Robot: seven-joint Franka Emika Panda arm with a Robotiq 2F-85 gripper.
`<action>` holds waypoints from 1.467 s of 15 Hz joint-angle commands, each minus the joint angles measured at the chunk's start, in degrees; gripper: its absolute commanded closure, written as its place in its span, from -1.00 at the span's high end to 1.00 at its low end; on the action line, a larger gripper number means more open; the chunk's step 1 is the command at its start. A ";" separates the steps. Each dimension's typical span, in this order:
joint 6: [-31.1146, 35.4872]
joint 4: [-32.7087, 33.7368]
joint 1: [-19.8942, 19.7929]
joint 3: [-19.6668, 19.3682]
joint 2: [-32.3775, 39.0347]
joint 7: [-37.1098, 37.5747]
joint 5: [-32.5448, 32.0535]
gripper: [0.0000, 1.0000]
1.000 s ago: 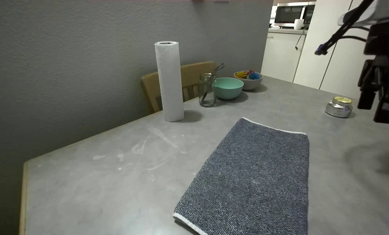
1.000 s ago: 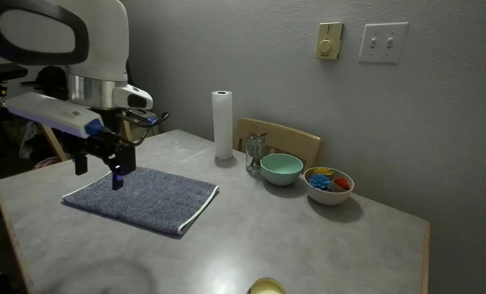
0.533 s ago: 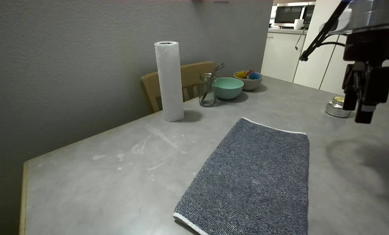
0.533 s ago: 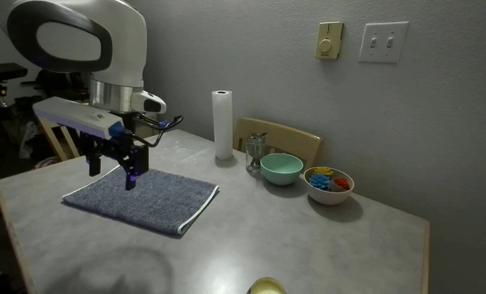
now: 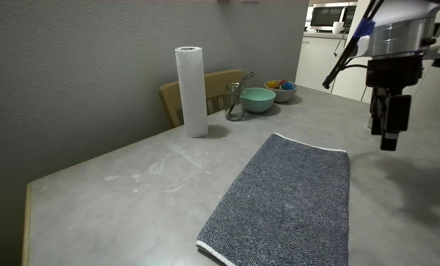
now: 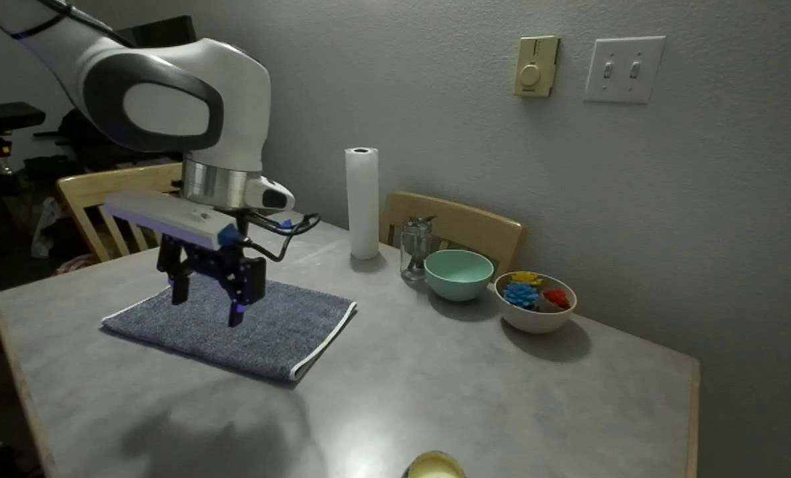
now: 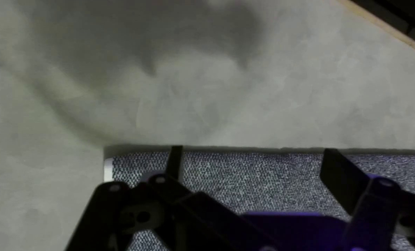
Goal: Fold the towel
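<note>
We see the towel (image 5: 290,199) lying flat on the grey tabletop (image 5: 105,214), pale trim (image 7: 108,170) running along two opposite ends. In the wrist view we find the pincer (image 7: 252,157) with its fingers (image 7: 175,163) spread wide and holding nothing; both exterior views show it hanging in the air, near one untrimmed side of the towel. Toward the wall (image 6: 435,86) we have an upright white paper roll (image 5: 192,92), a glass jar (image 6: 415,249) and, just beside the jar, a green bowl (image 6: 458,287).

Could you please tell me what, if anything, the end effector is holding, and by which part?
Nothing: the end effector is open with nothing between its jaws, and the towel lies on the table.
</note>
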 commanded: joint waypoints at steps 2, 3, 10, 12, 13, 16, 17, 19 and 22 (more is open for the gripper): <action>-3.95 11.78 -6.14 2.32 11.62 -6.83 1.11 1.00; -1.00 6.66 -5.33 2.86 7.48 -2.79 -0.46 1.00; -1.16 8.07 -6.36 4.14 8.97 -2.68 -0.46 1.00; -1.16 8.07 -6.36 4.14 8.94 -2.68 -0.46 1.00; -1.16 8.07 -6.36 4.13 8.93 -2.68 -0.46 1.00; 0.27 12.23 -6.44 6.19 15.52 -3.14 1.90 1.00; 0.39 14.12 -6.66 7.07 18.17 -3.78 2.37 1.00; 1.29 17.48 -7.11 8.35 22.88 -3.27 2.79 1.00; 0.96 22.59 -7.32 9.19 28.22 -1.87 0.63 1.00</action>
